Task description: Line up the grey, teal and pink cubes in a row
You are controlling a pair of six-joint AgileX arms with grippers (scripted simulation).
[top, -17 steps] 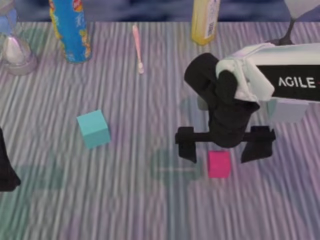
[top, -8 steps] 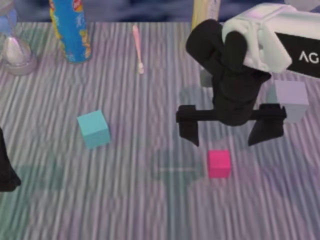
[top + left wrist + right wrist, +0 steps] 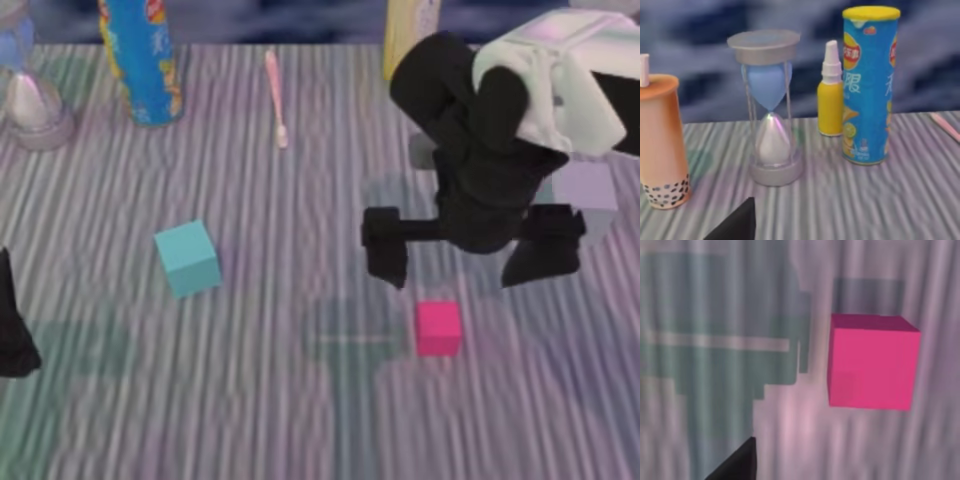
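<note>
The left claw (image 3: 12, 340) is seen parked low at the left edge of the striped counter (image 3: 250, 400), and it cannot be told if its fingers are apart or together. The small pink cube (image 3: 438, 328) is set on the counter, right of the middle, with nothing touching it. A bit farther back and off to the left, the teal cube (image 3: 187, 258) is set alone, well apart from the pink one. The right claw (image 3: 470, 265) is held up in the air just behind the pink cube, with its two black fingers spread wide apart and nothing between them. The pale grey cube (image 3: 588, 192) is partly hidden behind that arm on the right side. At the far edge are found an hourglass (image 3: 770, 107), a blue chip can (image 3: 867, 85), a pink toothbrush (image 3: 275, 98) and a yellow bottle (image 3: 408, 35).
</note>
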